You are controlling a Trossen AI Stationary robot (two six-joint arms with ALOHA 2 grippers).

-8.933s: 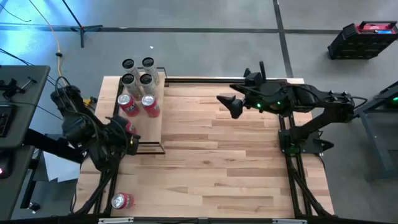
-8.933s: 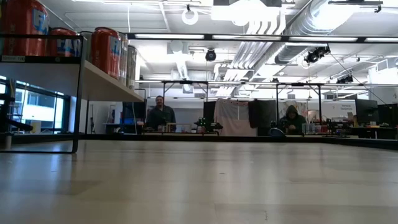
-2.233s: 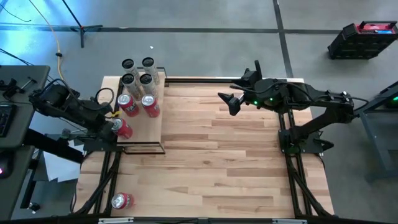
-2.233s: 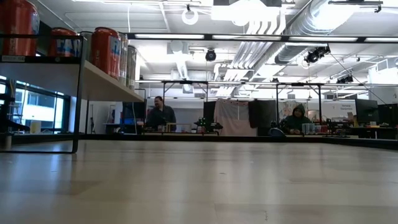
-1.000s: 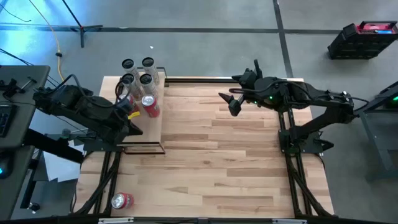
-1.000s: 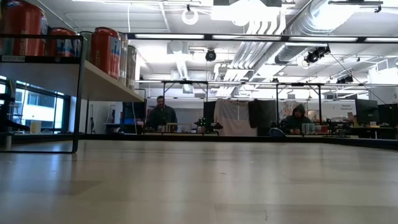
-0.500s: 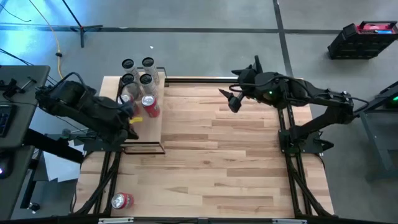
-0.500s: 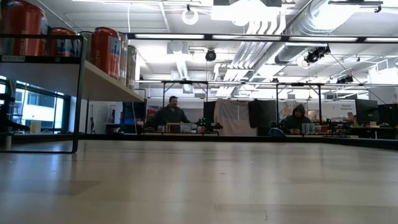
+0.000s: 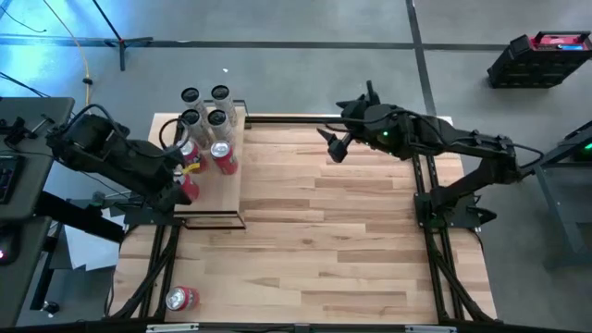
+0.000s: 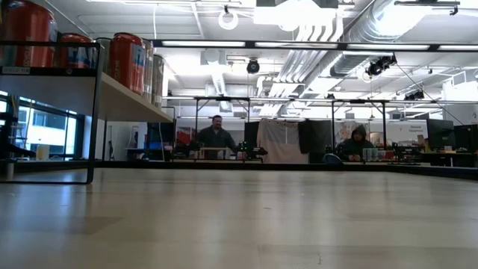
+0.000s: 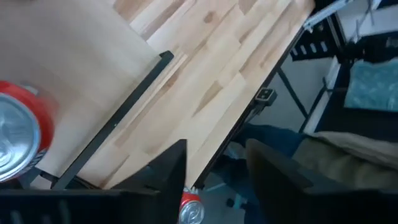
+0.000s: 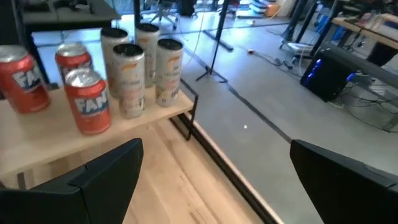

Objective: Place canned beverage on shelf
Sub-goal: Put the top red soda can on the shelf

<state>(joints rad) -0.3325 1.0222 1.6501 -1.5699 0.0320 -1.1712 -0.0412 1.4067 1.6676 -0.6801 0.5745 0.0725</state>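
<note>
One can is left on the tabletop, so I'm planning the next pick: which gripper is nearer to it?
Left. The left gripper is over the shelf, directly beyond the tabletop can; the right gripper hovers across the table.

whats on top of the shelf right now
The shelf carries three red cans and four pale cans, all upright, grouped toward one end. In the high view the left gripper covers part of the board, so that stretch cannot be checked.

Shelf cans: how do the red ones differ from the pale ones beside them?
The red cans carry white lettering; the pale cans are whitish with orange print. The red cans look shorter and stouter, the pale cans taller and slimmer. The red cans have silver lids, the pale cans dark ones. All stand upright on the shelf.
</note>
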